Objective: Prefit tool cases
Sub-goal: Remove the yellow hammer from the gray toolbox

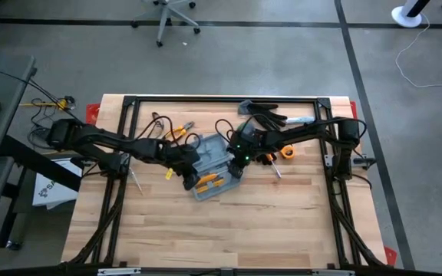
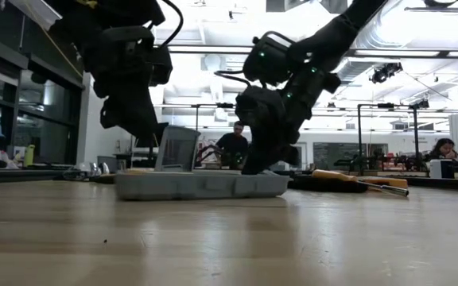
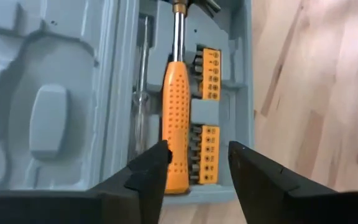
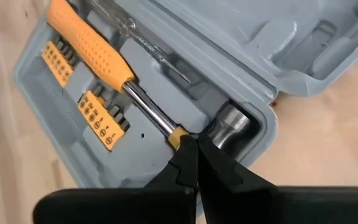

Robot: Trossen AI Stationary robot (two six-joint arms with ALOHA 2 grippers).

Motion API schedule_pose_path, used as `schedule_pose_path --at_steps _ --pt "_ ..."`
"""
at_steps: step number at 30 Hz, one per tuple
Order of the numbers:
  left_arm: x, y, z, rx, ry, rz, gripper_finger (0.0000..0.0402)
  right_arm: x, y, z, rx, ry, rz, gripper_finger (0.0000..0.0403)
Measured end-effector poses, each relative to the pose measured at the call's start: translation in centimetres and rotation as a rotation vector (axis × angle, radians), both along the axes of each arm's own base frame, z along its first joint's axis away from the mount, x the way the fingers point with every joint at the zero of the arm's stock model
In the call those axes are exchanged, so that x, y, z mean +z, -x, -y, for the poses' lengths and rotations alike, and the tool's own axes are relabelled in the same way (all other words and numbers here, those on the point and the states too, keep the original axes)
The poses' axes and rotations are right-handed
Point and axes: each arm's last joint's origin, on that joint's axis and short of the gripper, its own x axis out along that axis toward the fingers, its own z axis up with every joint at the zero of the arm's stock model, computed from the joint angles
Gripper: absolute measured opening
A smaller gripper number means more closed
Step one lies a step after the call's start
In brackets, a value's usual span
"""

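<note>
The grey-blue tool case lies open on the table, its tray holding an orange-handled hammer, a clear-handled screwdriver and orange bit strips. My left gripper is open over the near end of the tray, its fingers on either side of the hammer handle's free end. My right gripper is shut at the hammer's head end. The lid lies flat behind the tray. My left gripper: I cannot tell whether its fingers touch the hammer handle. My right gripper sets its shut fingertips on the hammer's metal shaft at the orange collar, just beside the head. It comes slanting down from the table's right side. The hammer lies in its recess in the tray.
Black-and-grey gloves lie at the far edge behind the case. Orange pliers lie far left of it, a screwdriver to its left, and orange-handled tools to its right. The near half of the table is bare wood.
</note>
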Motion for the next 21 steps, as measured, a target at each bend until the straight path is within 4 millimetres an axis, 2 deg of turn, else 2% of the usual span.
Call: schedule_pose_path --at_steps 9,15,21 --pt "-2.2 -0.5 1.4 -0.091 -0.134 -0.074 0.0238 -0.1 -0.3 0.0 -0.039 -0.029 0.031 0.0" --pt "-4.0 -0.9 2.5 -0.148 -0.176 -0.135 0.0243 -0.1 -0.3 0.3 -0.057 -0.034 0.037 0.0" --pt "-4.5 -0.7 2.2 -0.09 -0.344 -0.187 0.0242 -0.1 -0.3 0.3 -0.062 -0.035 0.045 0.0"
